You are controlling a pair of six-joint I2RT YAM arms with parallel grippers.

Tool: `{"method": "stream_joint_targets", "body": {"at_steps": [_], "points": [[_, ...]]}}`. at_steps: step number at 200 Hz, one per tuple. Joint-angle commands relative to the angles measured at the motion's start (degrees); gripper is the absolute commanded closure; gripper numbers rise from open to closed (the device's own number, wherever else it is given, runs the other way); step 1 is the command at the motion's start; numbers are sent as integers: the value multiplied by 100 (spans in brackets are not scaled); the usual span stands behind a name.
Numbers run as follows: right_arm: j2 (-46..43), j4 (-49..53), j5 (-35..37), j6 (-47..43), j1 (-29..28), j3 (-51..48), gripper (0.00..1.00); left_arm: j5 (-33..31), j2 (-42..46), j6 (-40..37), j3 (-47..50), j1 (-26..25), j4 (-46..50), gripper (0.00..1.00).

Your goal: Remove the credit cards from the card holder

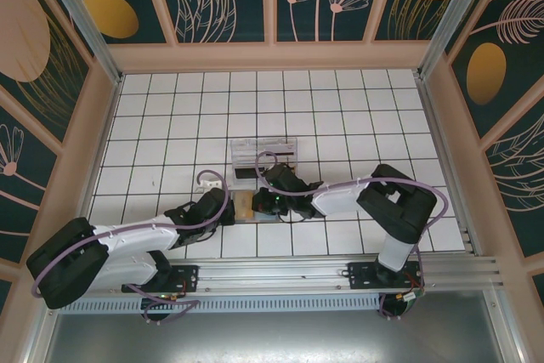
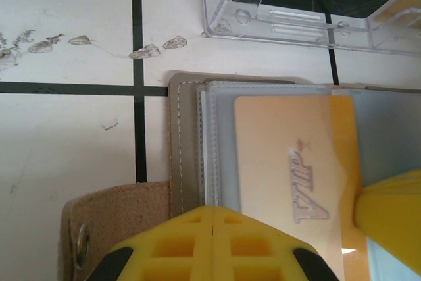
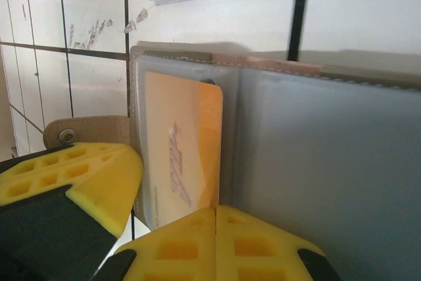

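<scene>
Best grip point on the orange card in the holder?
Pinch the orange card at its long edge beside the fold of the holder, coming from the grey panel's side. It lies flat in a sleeve; only that edge looks uncovered, judging by its shadow.

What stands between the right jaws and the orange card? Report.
Nothing visible: the right gripper, jaws shut, sits at the near edge of the orange card. The card holder has a sleeve over most of it.

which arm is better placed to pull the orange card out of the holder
Right: the right gripper is shut at the orange card's exposed edge beside the fold, while the left gripper is shut at the card holder's outer edge, likely bracing it.
</scene>
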State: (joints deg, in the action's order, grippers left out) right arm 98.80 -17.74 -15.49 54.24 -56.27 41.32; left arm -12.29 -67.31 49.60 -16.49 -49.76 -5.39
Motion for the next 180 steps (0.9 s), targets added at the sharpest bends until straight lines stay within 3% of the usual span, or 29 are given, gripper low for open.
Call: {"method": "stream_joint_targets", "body": {"at_steps": [1,85,121,180], "points": [[-300,-72,-11,-10,88,-234,100,17,-157,58,-4,8,150,98],[-849,22,123,-95,267,-739,100,25,-230,41,-74,10,205,100],[-1533,253,183,-346,505,-1191,100,25,-156,32,-73,10,214,100],[-3284,1960,792,-1347,762,-1106,100,34,224,-108,-103,9,169,99]]}}
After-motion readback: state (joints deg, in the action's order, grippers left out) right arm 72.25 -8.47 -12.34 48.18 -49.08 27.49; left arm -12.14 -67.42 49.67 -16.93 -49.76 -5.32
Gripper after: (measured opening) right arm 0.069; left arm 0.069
